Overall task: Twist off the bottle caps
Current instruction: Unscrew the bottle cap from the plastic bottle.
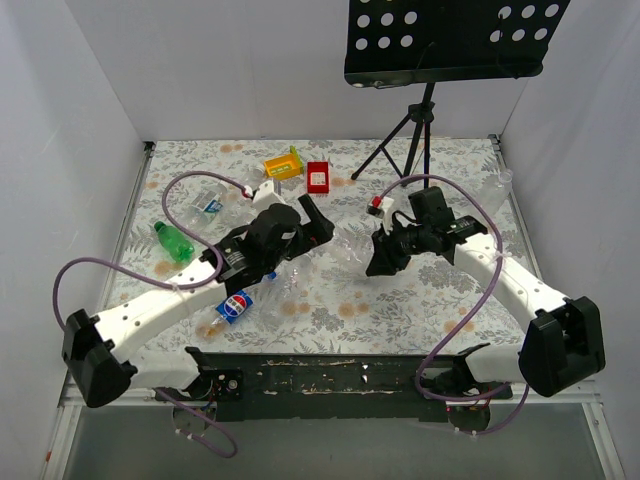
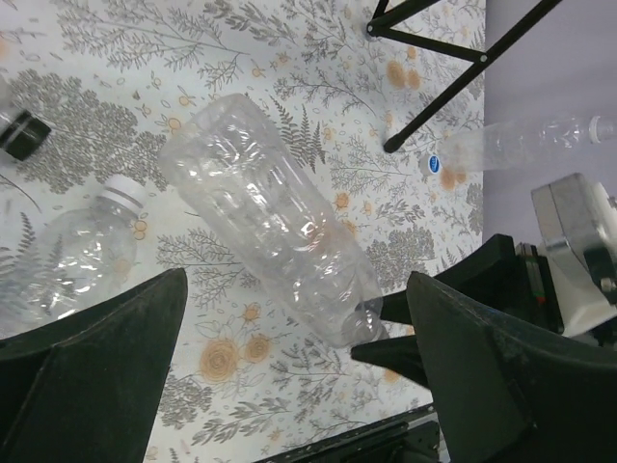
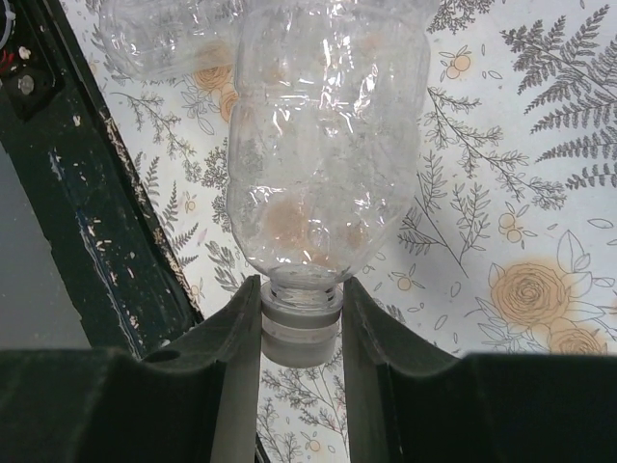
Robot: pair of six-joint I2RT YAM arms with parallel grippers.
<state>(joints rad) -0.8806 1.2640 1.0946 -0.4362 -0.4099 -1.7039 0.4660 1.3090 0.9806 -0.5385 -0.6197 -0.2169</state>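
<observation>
Presently, the whitish cap (image 3: 301, 333) of a clear bottle (image 3: 323, 145) is pinched between the fingers of the right tool (image 3: 301, 304), which are pressed against its two sides. The bottle is stretched out over the middle of the bench (image 1: 330, 300). Its body is seen below the left tool (image 2: 299, 280), whose jaws are spread wide and closed on nothing. A second clear bottle (image 2: 67, 256), fitted with a white cap (image 2: 125, 191), is found just beside it, and a dark cap (image 2: 24, 133) is seen beyond that. A green bottle (image 1: 172, 241) is laid near the left edge.
</observation>
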